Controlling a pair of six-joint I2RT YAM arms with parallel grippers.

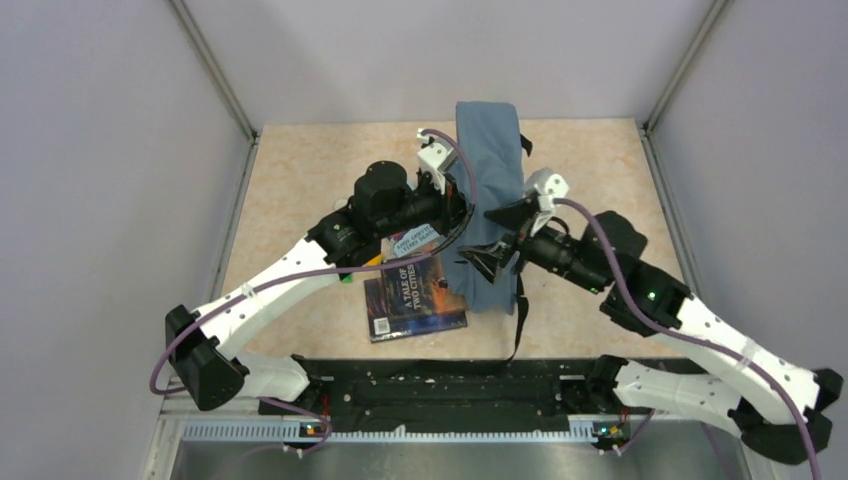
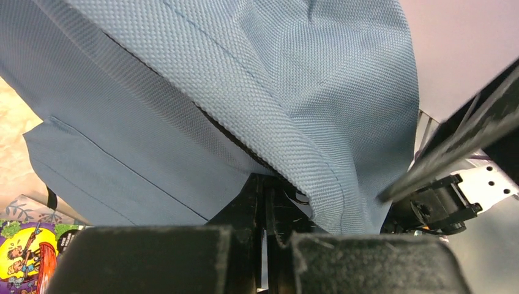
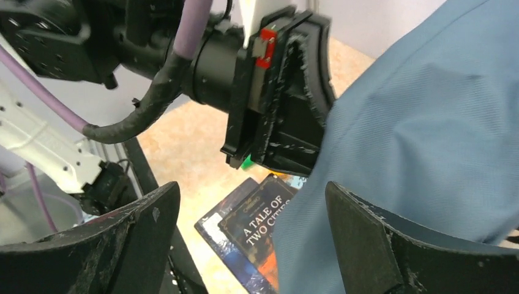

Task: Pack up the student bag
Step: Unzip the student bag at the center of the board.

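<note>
The grey-blue student bag [image 1: 490, 170] hangs lifted over the middle of the table, with its lower end near the books. My left gripper [image 1: 462, 215] is shut on the bag's left edge. In the left wrist view the closed fingertips [image 2: 267, 187] pinch a fabric fold [image 2: 257, 92] by a black zipper line. My right gripper [image 1: 497, 242] is open and empty against the bag's right side. In the right wrist view its fingers [image 3: 144, 239] stand wide apart, with bag fabric [image 3: 428, 153] in front of the right one.
A stack of books lies under the bag's left side, "A Tale of Two Cities" [image 1: 420, 295] on top, also in the right wrist view [image 3: 260, 220]. A colourful book [image 2: 24, 257] shows at the lower left. A black strap [image 1: 520, 320] hangs toward the front rail.
</note>
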